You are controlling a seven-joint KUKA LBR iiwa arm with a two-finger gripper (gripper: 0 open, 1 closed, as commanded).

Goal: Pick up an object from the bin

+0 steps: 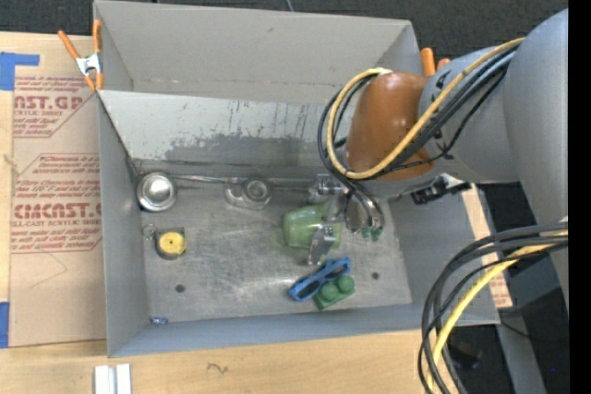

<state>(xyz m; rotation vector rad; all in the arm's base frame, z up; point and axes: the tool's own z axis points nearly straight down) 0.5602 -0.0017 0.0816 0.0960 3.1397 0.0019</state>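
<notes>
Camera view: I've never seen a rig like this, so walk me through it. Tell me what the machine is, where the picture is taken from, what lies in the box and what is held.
One camera looks down into a grey metal bin from above and a little to one side. The big pale shape coming in from the right is a robot arm, and the orange cover is part of it. Its grasping part, the end effector, is low in the bin, right beside a pale green lump. Whether it actually holds that lump cannot be told from here. Just in front lie a blue piece and a small dark green piece, touching each other. Farther left are a yellow disc, a shiny silver cap and a small metal ring.
</notes>
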